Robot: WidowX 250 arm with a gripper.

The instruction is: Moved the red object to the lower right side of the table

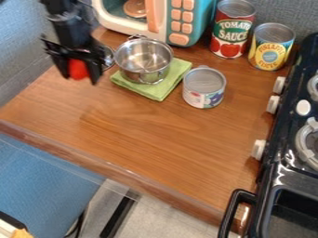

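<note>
Red object, direction and long axis unclear; held between jaws of gripper; near bench, upper-left edge.

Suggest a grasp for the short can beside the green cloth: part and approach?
Upper wall of the short can, from straight above. It's upright and round, so a pinch across it should suit, width permitting; keep fingers off the side facing the green cloth and steel pot. The end effector must likely free the red object first.
</note>
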